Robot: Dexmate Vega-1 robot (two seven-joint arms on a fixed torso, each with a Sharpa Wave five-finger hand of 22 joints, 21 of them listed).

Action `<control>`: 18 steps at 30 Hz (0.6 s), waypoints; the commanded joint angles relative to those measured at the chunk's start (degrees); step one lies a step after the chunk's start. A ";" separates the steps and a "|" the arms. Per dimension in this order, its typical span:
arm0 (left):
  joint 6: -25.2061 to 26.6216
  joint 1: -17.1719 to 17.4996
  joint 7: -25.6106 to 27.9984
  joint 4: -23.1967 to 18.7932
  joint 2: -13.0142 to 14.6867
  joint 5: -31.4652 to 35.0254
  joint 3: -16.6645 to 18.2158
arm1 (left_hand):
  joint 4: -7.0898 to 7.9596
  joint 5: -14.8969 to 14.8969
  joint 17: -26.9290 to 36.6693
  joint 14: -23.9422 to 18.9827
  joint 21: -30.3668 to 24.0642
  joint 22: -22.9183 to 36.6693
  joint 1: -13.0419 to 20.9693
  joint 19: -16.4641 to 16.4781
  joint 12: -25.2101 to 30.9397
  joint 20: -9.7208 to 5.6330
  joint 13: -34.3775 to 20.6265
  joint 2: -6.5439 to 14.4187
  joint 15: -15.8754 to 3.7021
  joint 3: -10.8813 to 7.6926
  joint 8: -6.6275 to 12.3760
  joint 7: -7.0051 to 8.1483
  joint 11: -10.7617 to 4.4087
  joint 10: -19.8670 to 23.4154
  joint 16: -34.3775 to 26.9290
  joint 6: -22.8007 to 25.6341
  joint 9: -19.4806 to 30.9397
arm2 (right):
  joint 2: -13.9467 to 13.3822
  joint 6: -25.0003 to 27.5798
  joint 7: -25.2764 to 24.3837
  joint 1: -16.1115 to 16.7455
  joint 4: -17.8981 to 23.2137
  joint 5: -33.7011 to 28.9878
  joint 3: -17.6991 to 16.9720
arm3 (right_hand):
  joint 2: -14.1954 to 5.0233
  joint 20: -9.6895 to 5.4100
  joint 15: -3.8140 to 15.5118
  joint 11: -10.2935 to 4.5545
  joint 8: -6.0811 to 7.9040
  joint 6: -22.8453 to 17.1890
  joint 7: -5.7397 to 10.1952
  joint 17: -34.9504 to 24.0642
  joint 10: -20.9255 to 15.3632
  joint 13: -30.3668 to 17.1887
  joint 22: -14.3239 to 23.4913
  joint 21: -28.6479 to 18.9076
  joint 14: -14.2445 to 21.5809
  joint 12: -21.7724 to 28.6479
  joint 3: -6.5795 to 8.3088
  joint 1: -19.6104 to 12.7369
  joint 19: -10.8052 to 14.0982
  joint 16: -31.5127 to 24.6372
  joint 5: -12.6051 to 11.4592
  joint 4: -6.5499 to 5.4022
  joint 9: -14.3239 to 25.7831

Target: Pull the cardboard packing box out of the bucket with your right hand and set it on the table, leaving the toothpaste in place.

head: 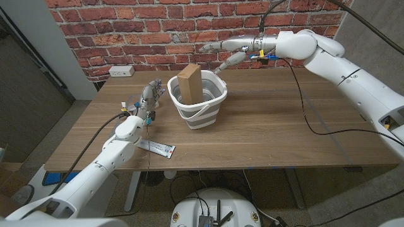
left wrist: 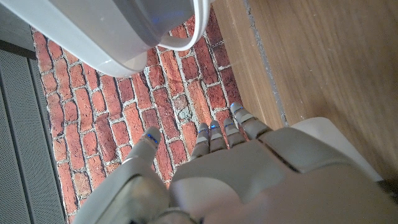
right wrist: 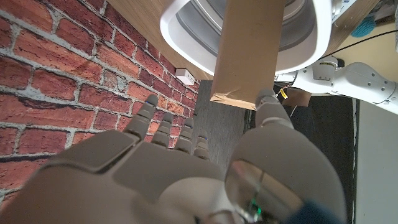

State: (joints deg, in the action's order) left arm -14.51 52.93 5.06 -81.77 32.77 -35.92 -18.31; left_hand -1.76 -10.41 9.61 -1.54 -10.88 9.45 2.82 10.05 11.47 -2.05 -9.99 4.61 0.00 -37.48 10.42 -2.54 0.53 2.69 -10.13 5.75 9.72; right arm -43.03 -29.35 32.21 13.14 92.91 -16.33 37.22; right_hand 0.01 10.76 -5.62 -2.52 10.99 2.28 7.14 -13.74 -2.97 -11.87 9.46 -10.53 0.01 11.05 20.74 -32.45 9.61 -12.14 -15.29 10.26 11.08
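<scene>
Partly hidden, box [head: 189, 82] stands in bucket [head: 201, 111]; toothpaste [head: 159, 148] seemingly outside.

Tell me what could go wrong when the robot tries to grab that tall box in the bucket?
1. The box stands tall, leaning in the bucket. The right hand is open and close beside its top, so a bump might push it over before the fingers close.
2. Nothing holds the light-looking bucket down. The left hand sits beside it, so it could lift or slide with the box.
3. The toothpaste lies near the table's front edge and could get knocked.
</scene>
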 commanded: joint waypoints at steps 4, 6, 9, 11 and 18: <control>0.42 -0.09 -0.40 0.32 0.26 -0.35 0.03 | -0.02 0.02 0.16 -0.32 0.01 0.22 -0.03 0.60 -0.23 -2.51 -0.27 3.61 -0.03 -0.24 0.19 0.06 -0.15 0.39 -0.05 0.39 0.32 | 2.95 -1.43 6.34 -6.24 -0.51 -2.87 3.10 | -0.01 1.15 -1.24 0.09 0.04 1.38 0.62 -0.27 0.78 -0.36 0.20 -0.02 -0.42 0.03 0.78 -2.00 -0.29 -0.41 -0.64 0.10 0.19; 0.52 0.02 -0.21 0.21 0.29 -0.33 0.05 | -0.02 0.02 0.16 -0.37 0.01 0.22 -0.05 0.61 -0.24 -2.48 -0.28 3.62 0.02 -0.28 0.17 0.05 -0.14 0.39 -0.06 0.36 0.32 | 3.64 -1.79 7.72 -7.47 -1.02 -3.12 3.93 | 0.01 1.26 -1.33 -0.03 0.01 1.75 0.86 -0.32 1.04 -0.43 0.20 0.04 -0.55 0.03 0.94 -2.35 -0.50 -0.42 -0.75 0.11 0.20; 0.53 0.07 -0.23 0.22 0.31 -0.34 0.05 | -0.01 0.02 0.16 -0.36 0.01 0.22 -0.08 0.61 -0.24 -2.50 -0.28 3.63 -0.01 -0.32 0.14 0.03 -0.18 0.42 -0.05 0.33 0.32 | 4.21 -2.16 8.66 -8.38 -1.13 -3.77 4.59 | 0.05 1.34 -1.63 -0.10 0.01 2.19 1.27 -0.39 1.14 -0.52 0.20 0.12 -1.00 0.13 1.13 -2.82 -0.78 -0.33 -0.90 0.09 0.23; 0.61 0.17 -0.03 0.10 0.31 -0.34 0.08 | -0.02 0.02 0.16 -0.33 0.01 0.22 -0.10 0.60 -0.26 -2.49 -0.28 3.63 0.02 -0.34 0.15 0.07 -0.09 0.40 -0.04 0.37 0.32 | 4.66 -2.27 9.49 -9.04 -1.30 -3.87 5.04 | 0.08 1.37 -1.77 -0.27 0.05 2.26 1.36 -0.42 1.16 -0.56 0.20 0.15 -1.21 0.17 1.20 -2.98 -0.91 -0.29 -0.95 0.08 0.24; 0.51 0.41 0.08 -0.10 0.45 -0.27 0.16 | -0.02 0.02 0.16 -0.31 0.02 0.22 -0.14 0.60 -0.26 -2.51 -0.28 3.66 0.03 -0.43 0.14 0.05 -0.14 0.42 -0.02 0.40 0.33 | 6.06 -2.03 12.02 -10.94 -1.65 -4.30 6.39 | 0.26 1.48 -2.82 -0.39 0.28 2.44 1.56 -0.58 1.30 -0.74 0.21 0.29 -2.32 0.32 1.43 -3.61 -1.60 -0.06 -1.15 -0.01 0.29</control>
State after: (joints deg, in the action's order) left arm -14.03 52.94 4.86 -81.58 33.01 -36.19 -18.28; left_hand -1.75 -10.41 9.61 -1.54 -10.88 9.45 2.82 10.05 11.21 -2.05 -9.99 4.61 0.00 -37.48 10.42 -2.55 0.53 2.68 -10.13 5.73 9.72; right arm -39.23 -31.03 39.64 5.74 91.97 -19.38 41.27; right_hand 0.22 12.12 -8.00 -2.76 11.03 4.33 8.58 -14.00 -2.11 -12.40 9.46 -10.53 -1.71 11.06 21.60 -35.38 8.66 -12.14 -16.17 10.31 11.08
